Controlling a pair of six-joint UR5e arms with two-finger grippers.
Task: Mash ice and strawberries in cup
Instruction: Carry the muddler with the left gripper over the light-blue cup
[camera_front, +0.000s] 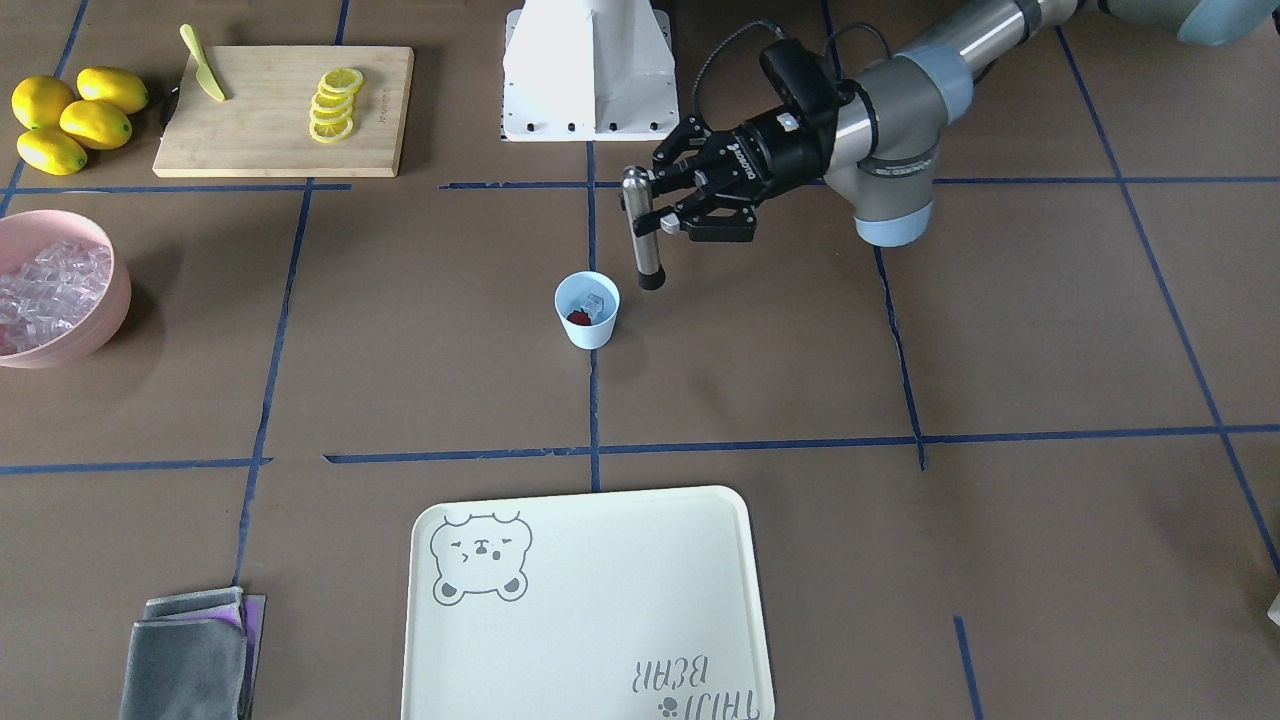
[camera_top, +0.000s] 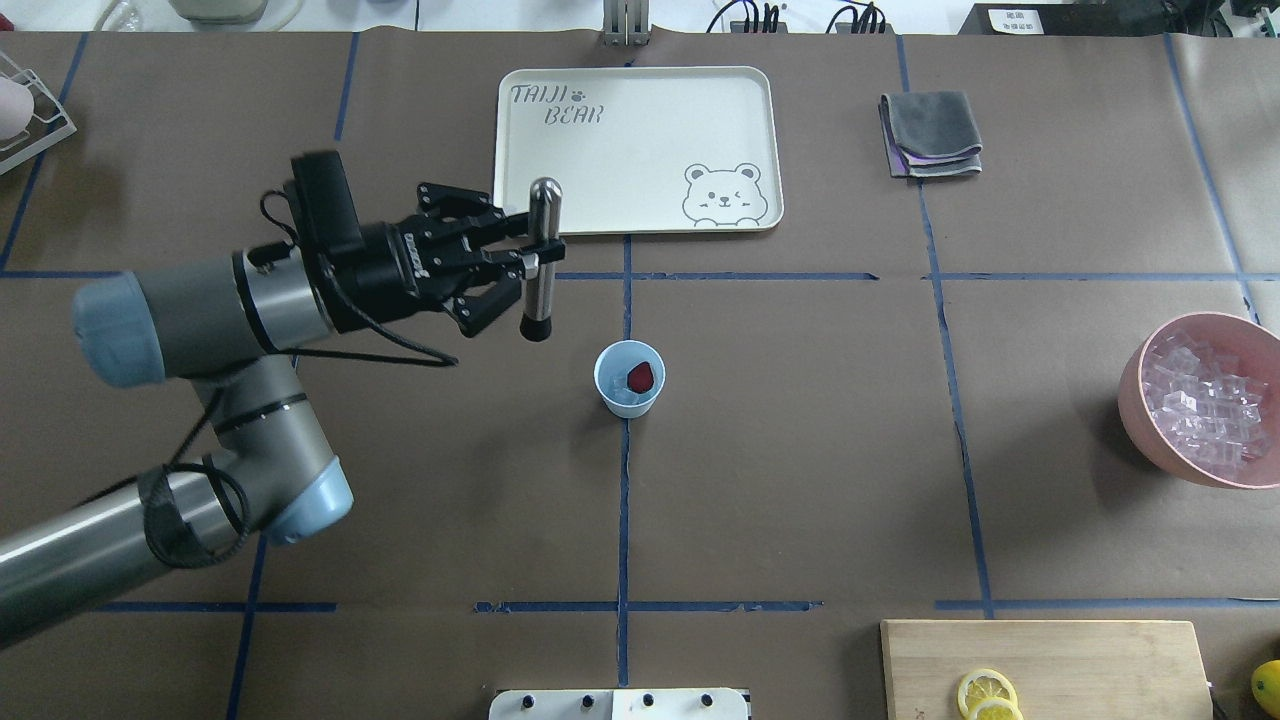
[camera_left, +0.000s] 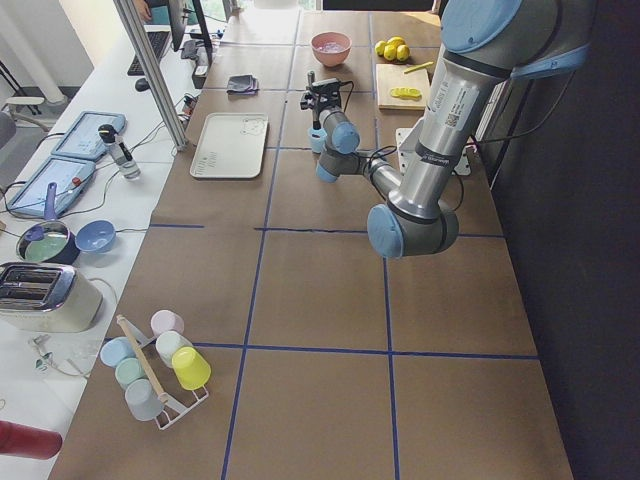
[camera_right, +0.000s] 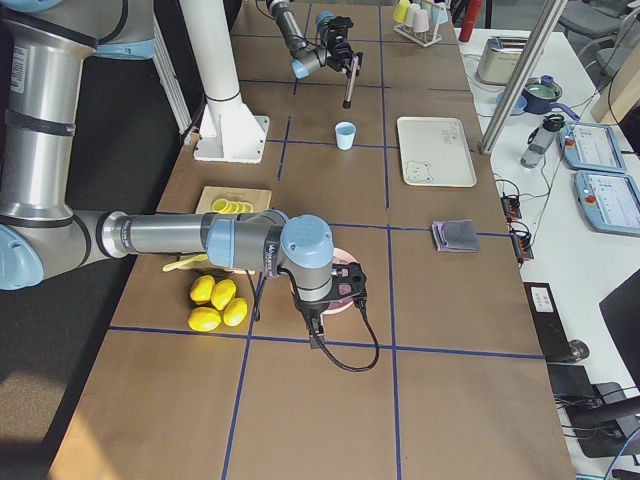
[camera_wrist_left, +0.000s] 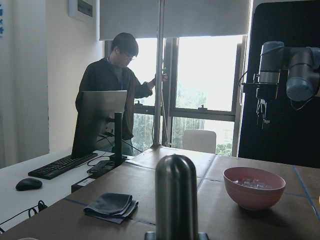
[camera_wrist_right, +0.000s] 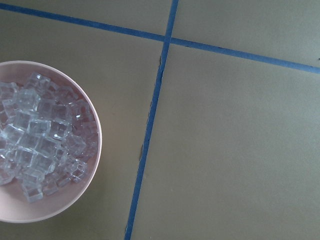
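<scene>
The light blue cup (camera_front: 590, 335) (camera_top: 631, 410) stands upright at the table's middle. Inside it lie a dark red strawberry (camera_front: 578, 318) (camera_top: 640, 376) and clear ice (camera_front: 598, 303). My left gripper (camera_front: 645, 205) (camera_top: 535, 262) is shut on a steel muddler (camera_front: 643, 235) (camera_top: 541, 290), held upright with its black tip down. The tip hangs beside the cup, outside its mouth and on the robot's left of it. My right gripper (camera_right: 345, 285) hovers beside the pink bowl. Whether the right gripper is open or shut I cannot tell.
A pink bowl (camera_front: 105, 320) (camera_top: 1135, 400) (camera_wrist_right: 95, 165) full of ice cubes sits at the robot's right. A cream tray (camera_front: 585, 600) (camera_top: 640, 150) and a folded grey cloth (camera_top: 930, 135) lie on the far side. A cutting board (camera_front: 260, 130) with lemon slices, a knife and several lemons (camera_front: 75, 118) are near the robot's base.
</scene>
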